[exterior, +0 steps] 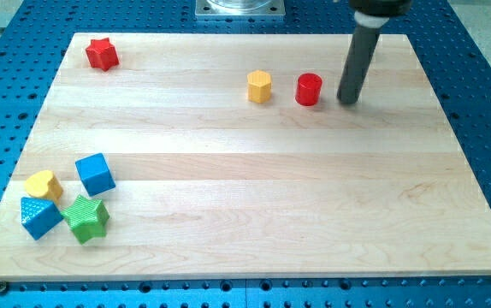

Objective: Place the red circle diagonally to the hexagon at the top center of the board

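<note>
The red circle [309,89] sits on the wooden board near the view's top centre. The yellow hexagon [260,86] stands just to its left, a small gap between them, at about the same height. My tip [348,101] rests on the board a little to the right of the red circle, not touching it. The dark rod rises from there toward the view's top edge.
A red star [103,54] lies at the top left. At the bottom left sits a cluster: a yellow heart [43,185], a blue cube [96,174], a blue block [40,216] and a green star [87,217]. The board [245,222] lies on a blue perforated table.
</note>
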